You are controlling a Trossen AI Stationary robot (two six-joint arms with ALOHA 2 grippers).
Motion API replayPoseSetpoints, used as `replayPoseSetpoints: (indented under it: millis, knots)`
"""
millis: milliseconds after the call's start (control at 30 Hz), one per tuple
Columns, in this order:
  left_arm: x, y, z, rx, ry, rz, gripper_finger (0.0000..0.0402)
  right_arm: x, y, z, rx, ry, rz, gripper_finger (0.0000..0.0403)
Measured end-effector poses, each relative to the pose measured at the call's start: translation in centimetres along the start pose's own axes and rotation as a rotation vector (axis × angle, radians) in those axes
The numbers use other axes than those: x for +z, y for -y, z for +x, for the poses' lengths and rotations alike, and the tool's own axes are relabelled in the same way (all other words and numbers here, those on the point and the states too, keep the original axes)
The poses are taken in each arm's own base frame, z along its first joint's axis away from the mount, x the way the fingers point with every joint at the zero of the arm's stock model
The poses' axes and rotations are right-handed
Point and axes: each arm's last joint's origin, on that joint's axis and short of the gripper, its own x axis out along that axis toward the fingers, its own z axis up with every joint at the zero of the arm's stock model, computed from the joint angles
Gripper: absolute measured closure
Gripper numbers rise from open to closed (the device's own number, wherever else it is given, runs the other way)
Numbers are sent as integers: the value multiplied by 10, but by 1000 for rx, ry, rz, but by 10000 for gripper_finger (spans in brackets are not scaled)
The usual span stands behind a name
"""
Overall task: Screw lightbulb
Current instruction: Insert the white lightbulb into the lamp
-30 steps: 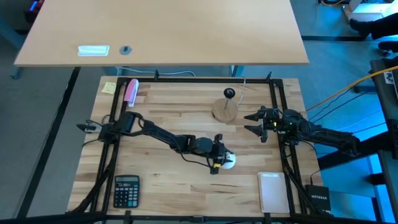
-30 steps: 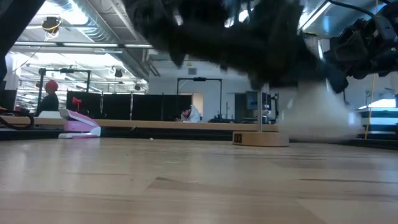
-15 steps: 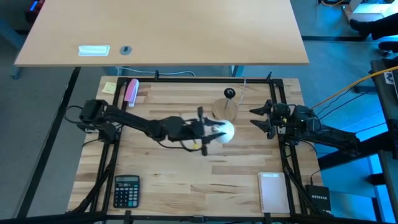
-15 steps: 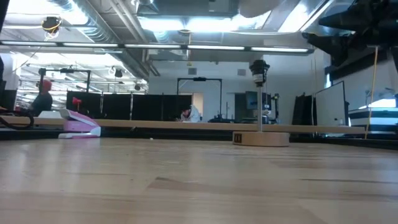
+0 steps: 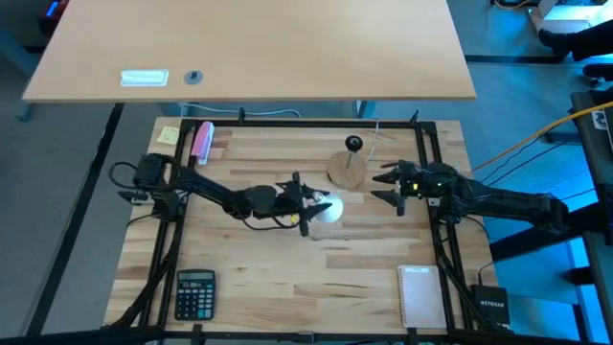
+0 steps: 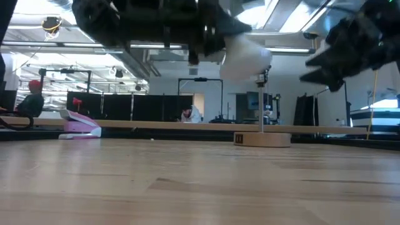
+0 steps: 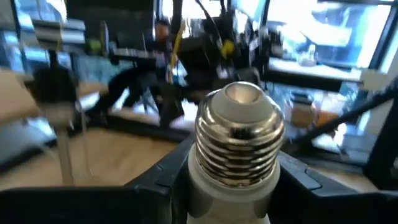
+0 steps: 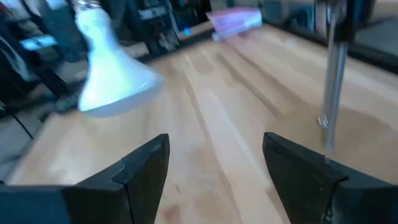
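1. White lightbulb (image 5: 327, 209), silvery screw base showing, is held above the wooden counter (image 5: 287, 278) near its middle, grasped by the left hand (image 5: 308, 204).
2. Beyond it stands the wooden disc with socket (image 5: 347, 169).
3. The right hand (image 5: 383, 185) hovers beside the disc, fingers spread, holding nothing.

We read "NETGEAR" in white on the small black box (image 5: 489, 309) off the table's near right corner in the high view. The low view shows a small dark label (image 6: 238, 139) on the edge of the wooden disc base (image 6: 265, 140), but we can't make out its characters. The calculator (image 5: 193, 292) keys, the yellow sticky note (image 5: 169, 135) and the notepad (image 5: 420, 295) are too small for us to read.
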Motion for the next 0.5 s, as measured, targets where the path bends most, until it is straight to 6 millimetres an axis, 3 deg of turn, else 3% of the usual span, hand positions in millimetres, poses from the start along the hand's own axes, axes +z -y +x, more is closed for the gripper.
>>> replayPoseSetpoints:
  millis: [200,400,500]
  knots:
    - [-36,-4,7,22,-99,-37,262,-15,5,12,-4,-87,-33,139]
    - [-70,-4,20,31,-177,-25,253,-31,9,20,44,-59,-36,139]
    - [-78,-3,27,27,-220,-19,250,-38,11,21,47,-61,-33,139]
